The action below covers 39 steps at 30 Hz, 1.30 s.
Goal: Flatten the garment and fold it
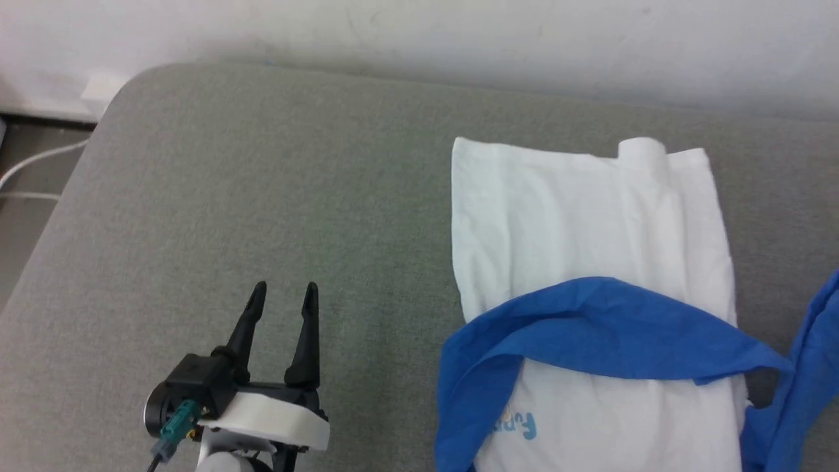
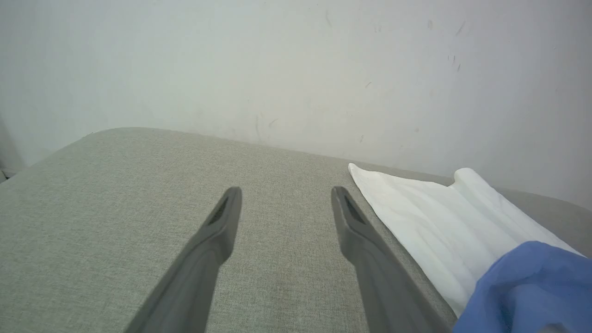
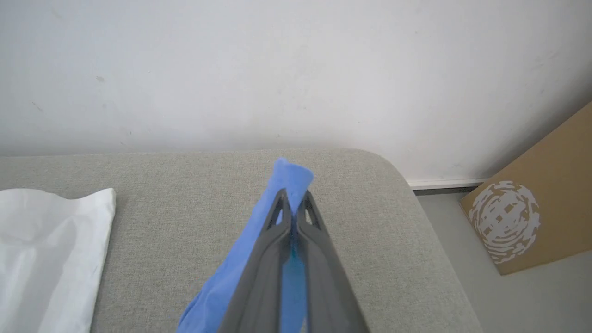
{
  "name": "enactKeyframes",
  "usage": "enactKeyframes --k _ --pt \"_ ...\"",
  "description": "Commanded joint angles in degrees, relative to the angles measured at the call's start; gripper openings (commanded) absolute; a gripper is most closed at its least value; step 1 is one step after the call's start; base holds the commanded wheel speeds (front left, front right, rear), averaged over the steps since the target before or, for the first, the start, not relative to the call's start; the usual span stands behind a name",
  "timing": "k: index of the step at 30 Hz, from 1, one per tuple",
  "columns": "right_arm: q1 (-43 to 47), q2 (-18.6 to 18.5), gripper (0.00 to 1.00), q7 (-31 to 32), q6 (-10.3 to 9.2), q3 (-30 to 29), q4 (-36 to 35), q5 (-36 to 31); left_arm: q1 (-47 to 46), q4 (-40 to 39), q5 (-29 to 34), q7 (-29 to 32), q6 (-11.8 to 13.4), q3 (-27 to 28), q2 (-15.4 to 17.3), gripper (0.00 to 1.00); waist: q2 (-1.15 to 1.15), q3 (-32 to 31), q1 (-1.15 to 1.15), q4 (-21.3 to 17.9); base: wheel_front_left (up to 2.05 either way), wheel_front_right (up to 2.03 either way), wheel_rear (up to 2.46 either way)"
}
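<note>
On the grey cushion (image 1: 262, 164) seen from my head, the shirt (image 1: 590, 216) lies right of centre, a blue sleeve (image 1: 609, 321) draped across its white body. My left pincer (image 1: 285, 288) hangs spread and empty, well apart.

Left wrist: the white cloth lies near my fingers (image 2: 360, 240).

Right wrist: my right pincer (image 3: 293, 196) is clenched on a blue sleeve end (image 3: 292, 173). Thin, limp, light cloth; I'd judge cuffs and corners grip best.

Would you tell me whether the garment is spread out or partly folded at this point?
Partly folded: the garment is a narrow white strip, one blue sleeve draped across it.
</note>
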Motion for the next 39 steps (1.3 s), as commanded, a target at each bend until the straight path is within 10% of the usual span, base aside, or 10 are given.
enactKeyframes --k 1,9,19,27,39 --pt "2.61 0.57 0.00 1.76 -0.12 -0.13 -5.01 0.28 1.32 0.08 0.26 -0.27 -0.33 0.62 -0.18 1.00 0.00 -5.43 0.01 -4.14 0.00 0.00 0.00" --pt "10.24 4.09 0.00 11.92 -0.12 1.53 -28.45 0.00 3.68 -0.20 0.12 -0.27 -0.32 1.21 -0.36 1.00 0.00 -8.52 0.01 -5.10 0.00 0.00 0.00" --pt "16.68 18.60 0.00 24.37 -0.12 14.24 -51.51 0.66 4.80 -0.26 0.07 -0.27 -0.54 0.68 -0.58 1.00 0.00 -10.07 0.01 -3.79 0.00 0.00 0.00" --pt "15.98 27.37 0.00 21.31 -0.12 26.92 -43.59 -1.00 4.13 -0.39 0.17 -0.27 -0.80 0.04 -0.66 1.00 0.00 -8.52 0.01 -1.09 0.00 0.00 0.00" --pt "12.77 29.88 0.00 8.52 -0.12 32.74 -19.61 0.62 1.73 1.01 -0.56 -0.27 -1.18 -1.91 -0.85 1.00 0.00 -4.20 0.01 3.85 0.00 0.00 0.00"
